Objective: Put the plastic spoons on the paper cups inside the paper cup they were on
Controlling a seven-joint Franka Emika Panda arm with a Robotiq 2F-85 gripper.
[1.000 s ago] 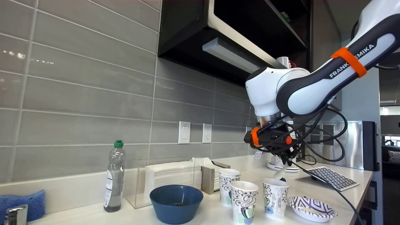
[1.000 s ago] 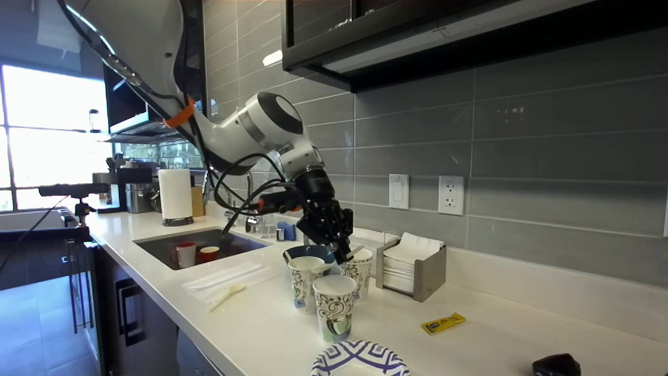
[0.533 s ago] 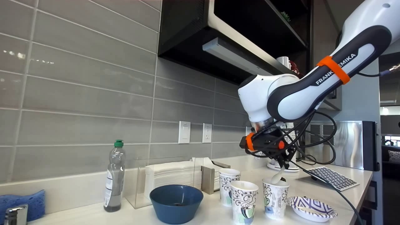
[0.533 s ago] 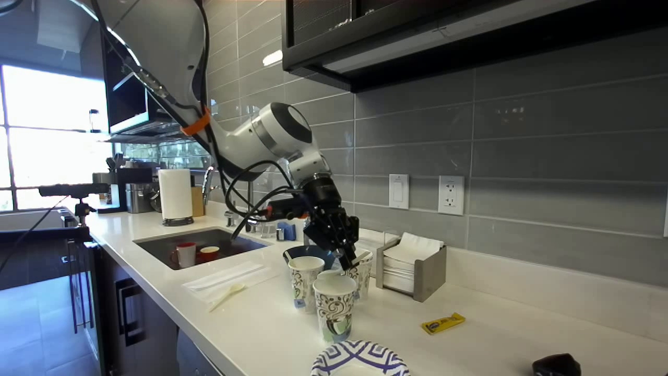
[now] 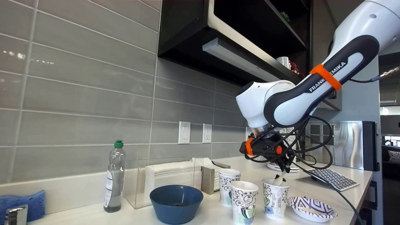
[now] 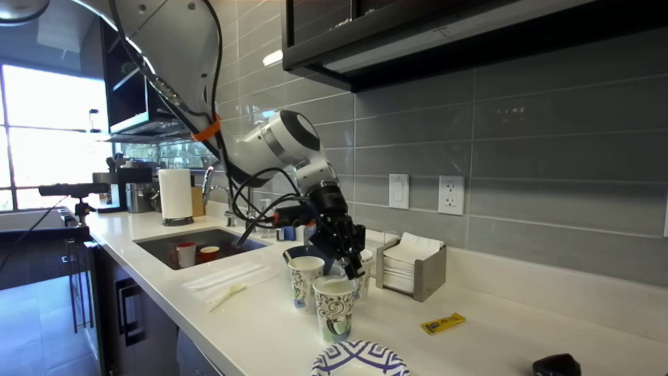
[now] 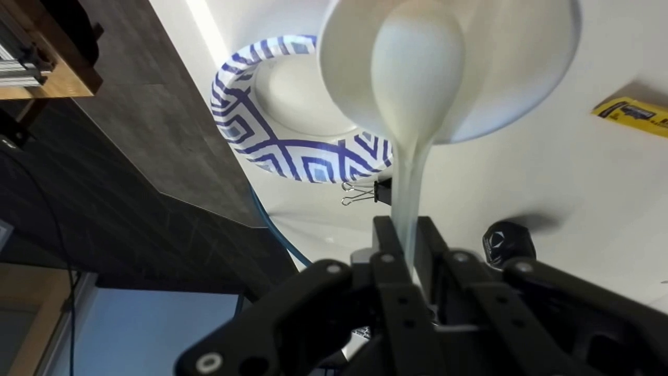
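At the top of a paper cup (image 5: 275, 201), we see a white spoon (image 7: 417, 78), round end down; we can't tell how deep it goes. The hand (image 7: 404, 224) pinches the spoon's handle. A second cup (image 5: 244, 203) and a third cup (image 5: 225, 187) stand near on the counter (image 6: 469, 350). Beside our first cup we spot a patterned plate (image 5: 315, 206) and, farther off, a blue bowl (image 5: 176, 207).

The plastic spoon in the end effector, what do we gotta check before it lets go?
1. Grip on the plastic spoon: ok, the end effector pinches it.
2. The paper cup standing upright: ok, on the counter.
3. Spoon over the cup's opening: ok, the wrist view shows it.
4. Spoon deep enough inside to drop safely: cannot tell.
5. This being the spoon's own cup: cannot tell from these pictures.
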